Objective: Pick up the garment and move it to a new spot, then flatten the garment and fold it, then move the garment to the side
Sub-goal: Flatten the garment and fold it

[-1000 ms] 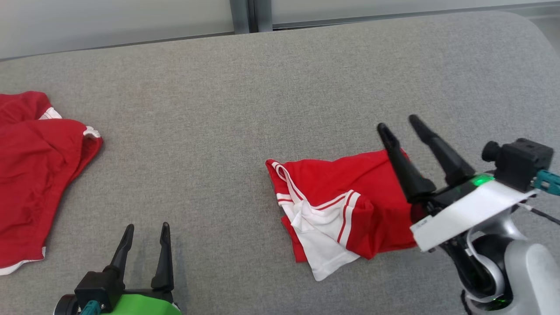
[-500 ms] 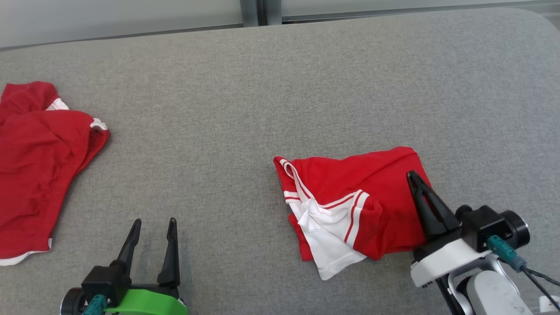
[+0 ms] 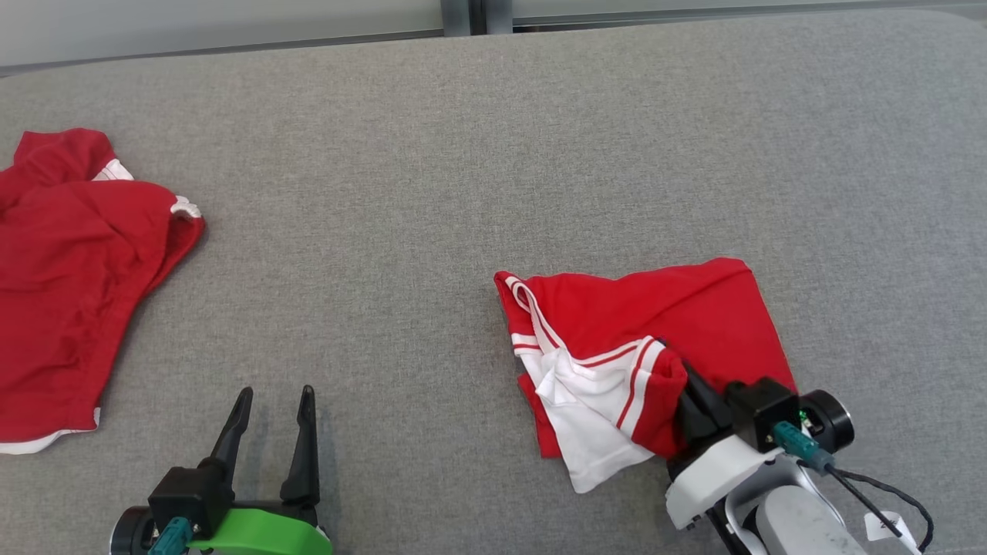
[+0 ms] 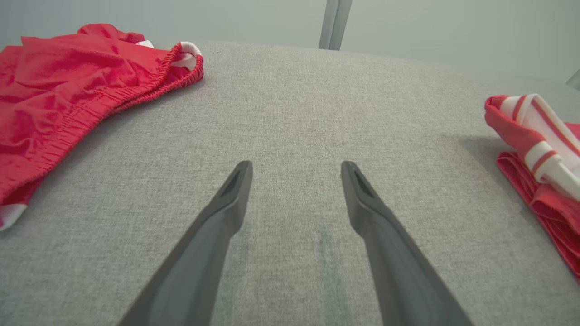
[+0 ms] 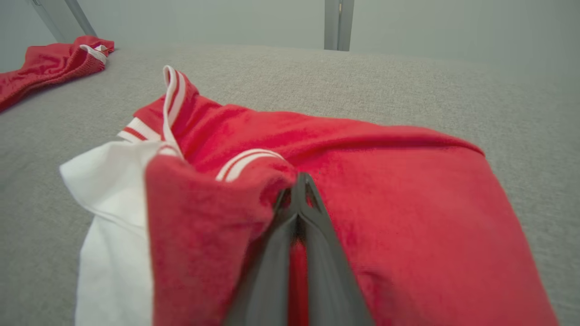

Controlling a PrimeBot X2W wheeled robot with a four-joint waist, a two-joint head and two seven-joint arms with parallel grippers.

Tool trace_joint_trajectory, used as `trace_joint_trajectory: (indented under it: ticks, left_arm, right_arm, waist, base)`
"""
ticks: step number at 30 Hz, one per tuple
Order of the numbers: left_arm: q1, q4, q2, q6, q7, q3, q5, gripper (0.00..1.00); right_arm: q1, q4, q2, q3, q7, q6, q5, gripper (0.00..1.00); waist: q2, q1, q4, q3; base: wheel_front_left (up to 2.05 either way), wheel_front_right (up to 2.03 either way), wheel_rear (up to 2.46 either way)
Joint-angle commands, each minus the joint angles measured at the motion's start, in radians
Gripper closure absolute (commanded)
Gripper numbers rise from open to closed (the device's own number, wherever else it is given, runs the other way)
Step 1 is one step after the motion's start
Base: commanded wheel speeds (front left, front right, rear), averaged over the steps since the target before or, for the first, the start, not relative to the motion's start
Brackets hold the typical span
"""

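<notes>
Garment [image 3: 694, 324] pinched in right tool [image 5: 299, 181], arm [image 3: 786, 524] low, left tool [image 3: 276, 391] spread apart

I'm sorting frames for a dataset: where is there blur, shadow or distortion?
Head view: even soft light, sharp, a faint shadow beside the left end effector. Left wrist view: crisp weave on the grey surface, wide-angle stretch. Right wrist view: the red garment close to the lens is soft.

1. Shows, on the left gripper [image 3: 277, 390], two long, dark, tapering fingers rising from a black block, backed by a glossy bright-green wrist shell [image 3: 262, 536] with a teal connector [image 3: 173, 536].
2. Repeats the dark fingers on the right gripper [image 5: 299, 179], behind them a white wrist shell [image 3: 713, 474] and a black camera block [image 3: 771, 412] with a round lens.
3. Trails a thin black cable [image 3: 879, 493] from a teal plug [image 3: 794, 443], white tag [image 3: 883, 526] attached.
</notes>
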Motion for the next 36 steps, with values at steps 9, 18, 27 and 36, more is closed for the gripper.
trace_joint_trajectory:
  ticks: [9, 18, 27, 36]
  left_arm:
    - [-0.026, 0.002, -0.008, -0.003, -0.002, 0.001, 0.002, 0.0]
    - [-0.033, 0.01, -0.02, -0.004, -0.002, 0.006, -0.006, 0.0]
    - [-0.013, 0.009, -0.029, -0.002, -0.002, 0.015, -0.003, 0.0]
    - [0.029, -0.003, -0.031, -0.003, -0.002, 0.029, 0.008, 0.0]
  right_arm:
    - [-0.026, 0.003, 0.011, 0.099, -0.004, -0.001, 0.007, 1.0]
    - [-0.047, 0.083, 0.004, 0.216, -0.004, -0.001, 0.012, 1.0]
    - [-0.072, 0.094, 0.006, 0.262, -0.004, -0.001, 0.034, 1.0]
    - [0.032, -0.072, -0.029, 0.129, -0.004, -0.001, -0.017, 0.0]
  waist:
    - [0.0, 0.0, 0.023, 0.006]
    - [0.0, 0.0, 0.049, 0.005]
    - [0.0, 0.0, 0.041, -0.021]
    - [0.0, 0.0, 0.01, -0.098]
  base:
    - [0.0, 0.0, 0.0]
    - [0.0, 0.0, 0.0]
    - [0.0, 0.0, 0.0]
    - [0.0, 0.0, 0.0]
